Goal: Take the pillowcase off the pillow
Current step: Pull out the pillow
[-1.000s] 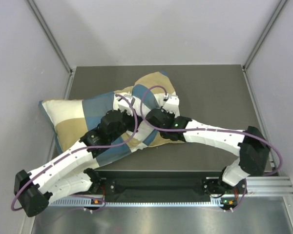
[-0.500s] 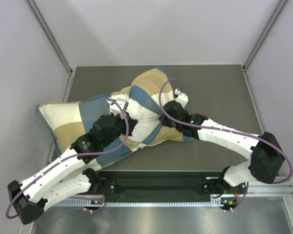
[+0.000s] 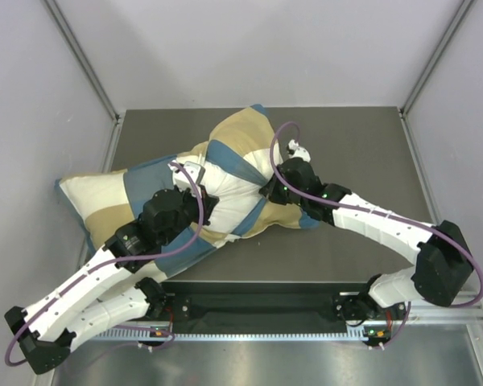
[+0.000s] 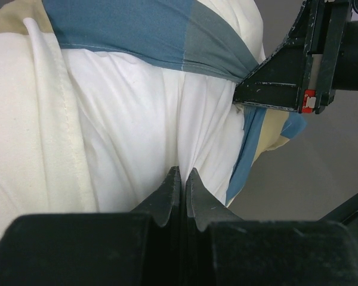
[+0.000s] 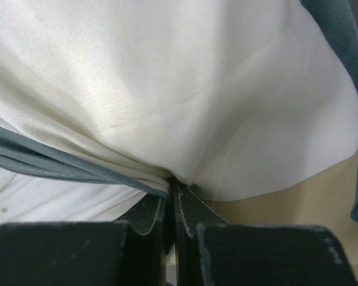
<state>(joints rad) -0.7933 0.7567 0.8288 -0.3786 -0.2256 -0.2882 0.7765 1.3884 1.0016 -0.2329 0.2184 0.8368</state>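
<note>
The checked pillowcase (image 3: 240, 133) lies across the table's left and middle, bunched up toward the back. The white pillow (image 3: 229, 190) shows through its opening in the middle. My left gripper (image 3: 200, 178) is shut, pinching a fold of the white pillow (image 4: 137, 137) between its tips (image 4: 180, 171). My right gripper (image 3: 267, 190) is shut on the pillowcase's blue edge (image 5: 59, 162) and cream fabric (image 5: 167, 77) at its tips (image 5: 173, 182). In the left wrist view the right gripper (image 4: 241, 89) pulls the blue band (image 4: 137, 30) taut over the pillow.
The dark grey table (image 3: 362, 161) is bounded by pale walls with metal posts at the left (image 3: 105, 104) and right (image 3: 423, 80). The arms' mounting rail (image 3: 258, 310) runs along the near edge. Purple cables loop over both wrists.
The left arm has drawn back and left with the pillow; the right gripper has stayed nearly in place with the pillowcase edge. The opening is stretched wider and more white pillow shows.
</note>
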